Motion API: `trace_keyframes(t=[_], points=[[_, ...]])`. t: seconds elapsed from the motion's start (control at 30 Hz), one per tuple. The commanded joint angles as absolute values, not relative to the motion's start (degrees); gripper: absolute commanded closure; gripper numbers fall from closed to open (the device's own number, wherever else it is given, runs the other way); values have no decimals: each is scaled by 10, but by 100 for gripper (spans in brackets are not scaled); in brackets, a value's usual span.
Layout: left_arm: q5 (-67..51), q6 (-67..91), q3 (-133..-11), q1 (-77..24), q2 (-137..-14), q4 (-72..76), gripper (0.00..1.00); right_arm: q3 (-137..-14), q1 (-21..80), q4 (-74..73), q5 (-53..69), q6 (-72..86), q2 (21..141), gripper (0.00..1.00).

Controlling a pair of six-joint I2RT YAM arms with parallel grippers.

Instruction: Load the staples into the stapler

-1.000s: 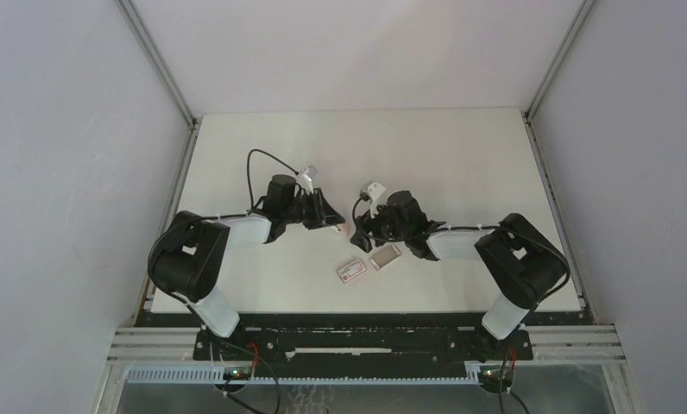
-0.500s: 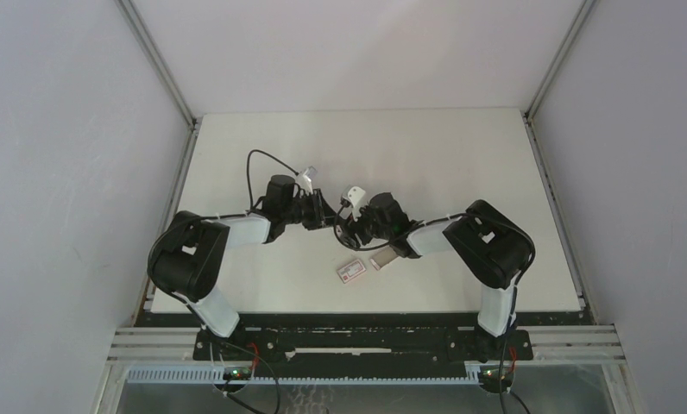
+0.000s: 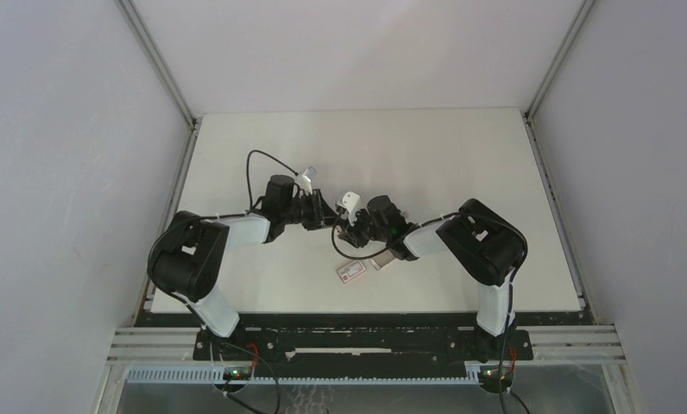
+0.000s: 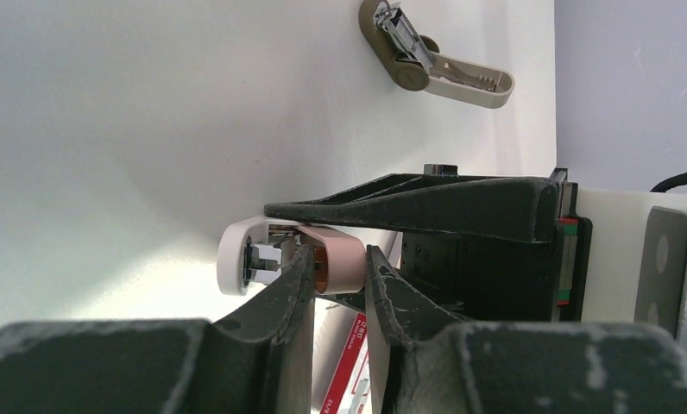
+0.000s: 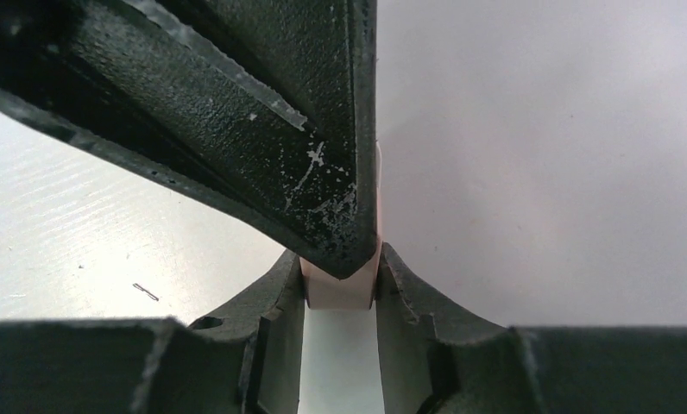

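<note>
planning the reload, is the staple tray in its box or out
Out: the grey tray lies beside the red-label box, not inside it.

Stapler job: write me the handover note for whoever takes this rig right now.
Left gripper: shut on the stapler.
Right gripper: shut on it too, from the opposite side.
Staples: untouched on the table, beside the white box, on the near side of the grippers.
Done: both arms grip the stapler.
To do: open it if needed, pick a strip, load it, close.
</note>
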State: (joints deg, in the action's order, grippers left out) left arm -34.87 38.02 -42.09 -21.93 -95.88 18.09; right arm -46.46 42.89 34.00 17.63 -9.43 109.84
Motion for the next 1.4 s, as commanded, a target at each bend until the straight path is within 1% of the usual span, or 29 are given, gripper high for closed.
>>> trace_keyframes(t=[0.0,0.07,0.23,0.57,0.73,0.77,0.83,0.87,0.93,1.0,1.2,1.37], points=[[-361,380,-424,-215,-941,185,87,-481,435,330,172,-111,1086,91],[-356,374,-426,-213,-931,178,82,-479,436,307,168,-112,1074,96],[-324,329,-443,-210,-900,118,69,-467,438,251,154,-112,1038,100],[-261,269,-458,-190,-833,24,49,-451,430,164,131,-112,987,100],[-247,268,-444,-190,-815,22,31,-451,427,137,132,-112,974,100],[-248,269,-438,-190,-815,22,28,-451,428,134,131,-110,971,96],[-251,272,-429,-190,-813,26,24,-451,427,129,132,-108,968,81],[-252,274,-424,-190,-812,30,23,-451,426,128,132,-107,966,75],[-257,282,-412,-190,-810,44,22,-451,426,128,133,-105,964,67],[-258,288,-402,-191,-808,52,21,-451,426,130,134,-105,966,63],[-257,293,-390,-191,-803,61,21,-454,426,135,138,-101,980,55],[-259,300,-384,-191,-801,73,20,-459,425,146,141,-99,992,54]])
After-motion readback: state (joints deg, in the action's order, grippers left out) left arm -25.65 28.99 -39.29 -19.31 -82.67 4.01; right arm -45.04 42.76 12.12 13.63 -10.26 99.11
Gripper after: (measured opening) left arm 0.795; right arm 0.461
